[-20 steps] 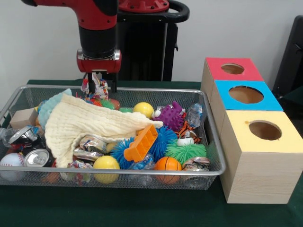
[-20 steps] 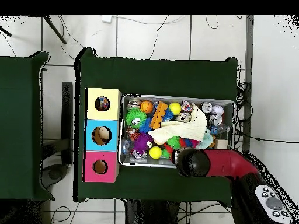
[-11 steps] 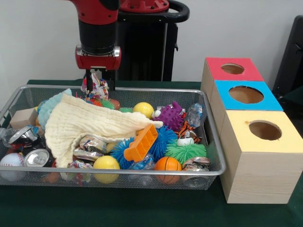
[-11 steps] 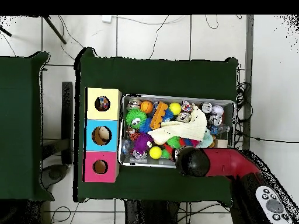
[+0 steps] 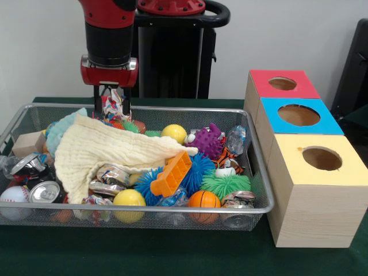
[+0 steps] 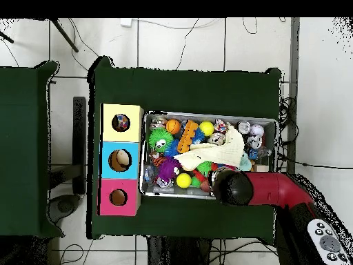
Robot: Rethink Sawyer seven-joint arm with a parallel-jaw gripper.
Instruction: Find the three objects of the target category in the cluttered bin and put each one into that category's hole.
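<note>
Compared with the earlier frames, the red and black arm [image 5: 109, 34] has shifted toward the left of the front view and slightly upward, carrying its load with it. At upper left, the gripper [image 5: 112, 103] hangs just above the far rim of the wire basket [image 5: 144, 211], its fingers closed on a crumpled multicoloured wrapper [image 5: 117, 103] held clear of the clutter. Below it, a cream cloth [image 5: 103, 152] drapes over the left half of the basket, partly covering a pale teal cloth [image 5: 60, 129]. Left of the cloth lie crushed cans [image 5: 45, 191], a baseball [image 5: 14, 194] and a wooden block [image 5: 27, 142]. Centre and right of the basket hold an orange comb-like toy [image 5: 171, 174], a blue spiky ball [image 5: 198, 167], a green spiky ball [image 5: 225, 185], a purple spiky toy [image 5: 208, 140], two yellow balls [image 5: 129, 198] and a small basketball [image 5: 203, 199]. At the right of the frame stand three wooden boxes, each with a round hole: a red-topped box [image 5: 282, 84], a blue-topped box [image 5: 298, 115] and a yellow-topped box [image 5: 322, 159]. In the overhead view the arm [image 6: 265, 190] reaches in from the lower right over the basket's [image 6: 148, 190] lower edge, hiding the gripper.
</note>
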